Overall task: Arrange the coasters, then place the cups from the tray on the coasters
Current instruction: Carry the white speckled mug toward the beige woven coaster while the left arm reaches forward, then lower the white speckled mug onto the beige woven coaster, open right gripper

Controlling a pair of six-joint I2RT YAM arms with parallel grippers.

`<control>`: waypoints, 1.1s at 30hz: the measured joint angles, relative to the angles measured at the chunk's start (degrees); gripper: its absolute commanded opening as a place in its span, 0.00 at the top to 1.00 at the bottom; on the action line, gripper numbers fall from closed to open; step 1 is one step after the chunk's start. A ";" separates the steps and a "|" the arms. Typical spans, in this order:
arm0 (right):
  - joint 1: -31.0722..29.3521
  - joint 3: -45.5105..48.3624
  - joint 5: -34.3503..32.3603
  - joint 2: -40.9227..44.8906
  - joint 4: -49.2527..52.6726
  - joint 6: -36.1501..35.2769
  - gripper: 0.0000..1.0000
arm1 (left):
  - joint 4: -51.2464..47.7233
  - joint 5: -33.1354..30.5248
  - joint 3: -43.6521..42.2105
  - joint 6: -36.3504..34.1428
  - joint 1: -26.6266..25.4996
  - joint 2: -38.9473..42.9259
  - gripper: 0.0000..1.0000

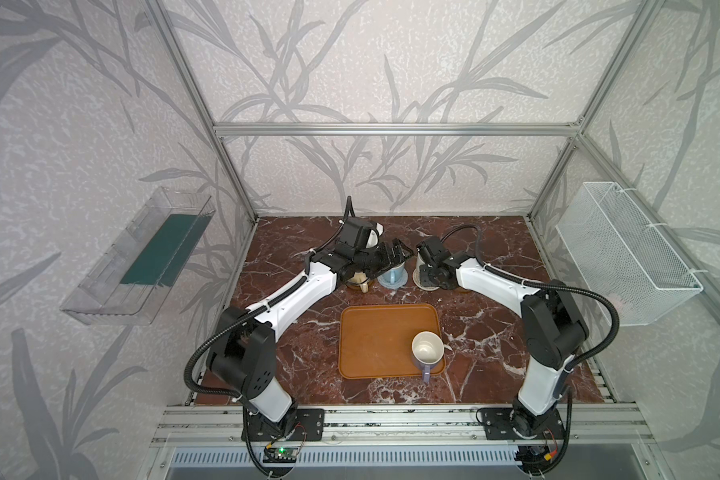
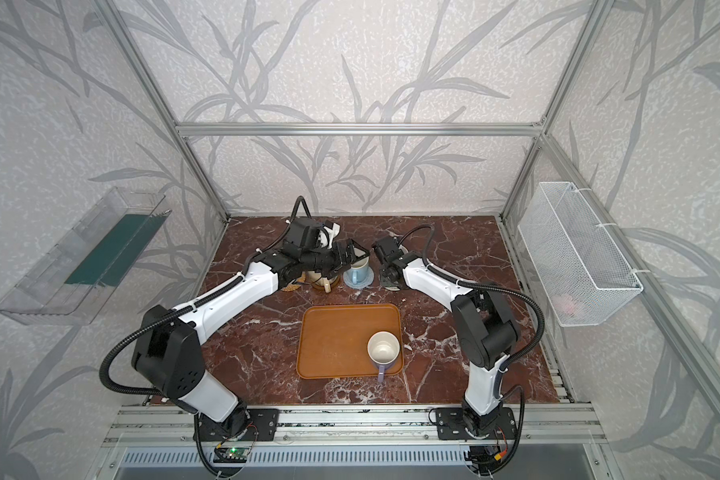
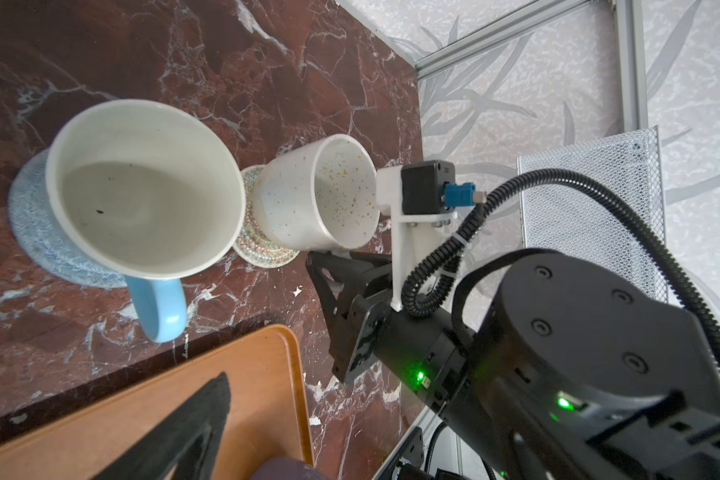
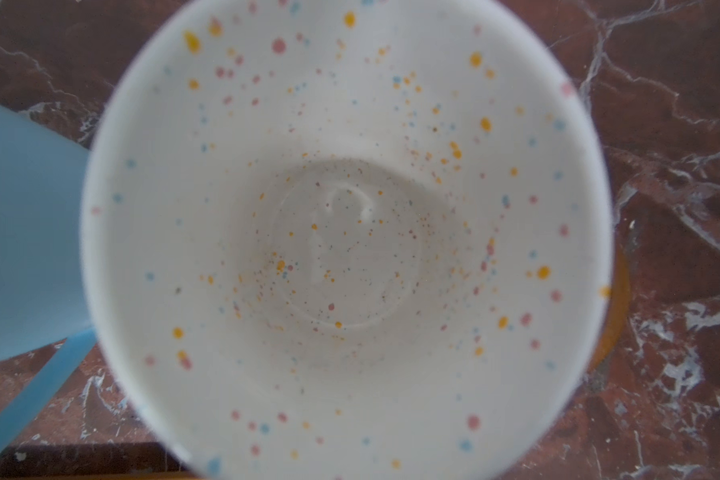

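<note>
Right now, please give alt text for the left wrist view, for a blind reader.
A light blue mug stands on a blue-grey rope coaster; beside it, a speckled white mug on a cream coaster, near the tray.

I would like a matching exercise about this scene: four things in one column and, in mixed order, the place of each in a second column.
Things:
1 lavender mug
2 blue mug
3 speckled mug
4 wire basket

Places:
A on the blue-grey coaster
B hung up at the right side
C on the tray
D on the pale stitched coaster

Pairs: 1-C, 2-A, 3-D, 4-B
</note>
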State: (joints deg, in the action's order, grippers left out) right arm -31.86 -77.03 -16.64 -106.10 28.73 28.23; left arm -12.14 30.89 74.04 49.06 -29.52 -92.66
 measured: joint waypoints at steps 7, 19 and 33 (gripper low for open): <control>0.20 -0.42 1.42 -0.83 0.50 0.94 1.00 | 0.13 -0.37 -0.02 0.76 0.02 -0.07 0.01; 0.20 -0.42 2.21 -0.85 0.72 2.08 1.00 | 0.39 -0.42 -0.04 1.55 0.00 -0.35 0.01; 0.20 1.86 2.16 -0.85 0.24 2.36 1.00 | 1.01 -0.59 -0.81 2.14 0.00 -0.46 0.01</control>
State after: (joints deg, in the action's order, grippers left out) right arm -31.66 -75.18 -14.48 -106.96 28.97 30.59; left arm -11.14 30.30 73.23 51.20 -29.52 -93.12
